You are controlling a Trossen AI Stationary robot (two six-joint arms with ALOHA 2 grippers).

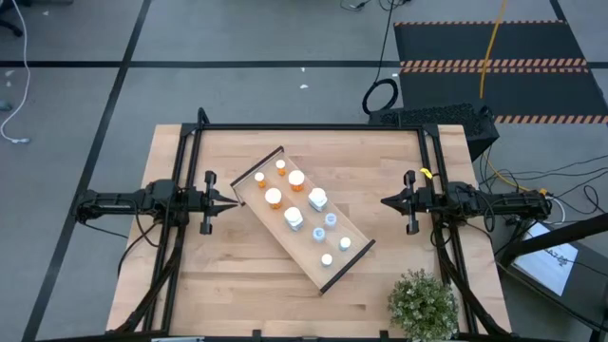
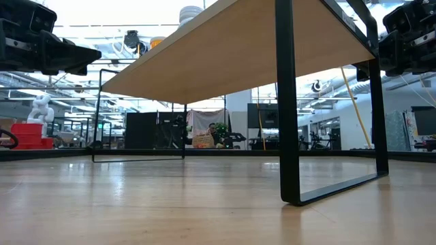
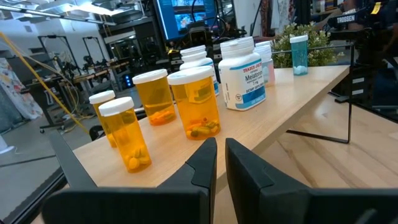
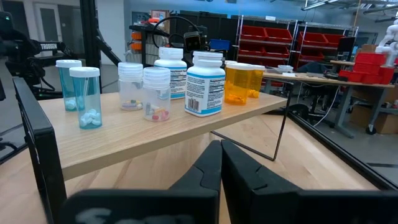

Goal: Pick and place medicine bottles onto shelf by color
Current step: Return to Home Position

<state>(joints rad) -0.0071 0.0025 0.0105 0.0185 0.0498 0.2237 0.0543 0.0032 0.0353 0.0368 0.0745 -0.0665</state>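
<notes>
From above, the shelf (image 1: 304, 249) lies slantwise in the middle of the table (image 1: 237, 285). The orange bottles (image 1: 274, 198) are gathered toward its far left end, and the blue bottles (image 1: 332, 220) run on toward its near right end. The left gripper (image 1: 235, 201) points at the shelf's long edge from just beside it. The right gripper (image 1: 384, 202) faces it from farther off, with bare wood between. A plant (image 1: 423, 304) sits at the table's near right corner, and the near left of the table is open. From table height, the shelf's pale underside spans the upper picture, with its dark end frame standing on the wood. There is open board beneath it and in front, and both arms hang dark at the top corners. From the left wrist, the orange bottles stand nearest, and beyond them a white bottle (image 3: 244, 73) reads "Trader Joe's Melatonin". The arm beyond reads "TROSSEN". The fingers (image 3: 202, 163) leave only a narrow slit and grip nothing. From the right wrist, the blue bottles come first. Next come clear bottles, then the nearer white bottle (image 4: 205, 84), which shows a barcode, with orange ones behind it. "TROSSEN" shows on the far arm. These fingers (image 4: 208, 163) are pressed together and are empty.
</notes>
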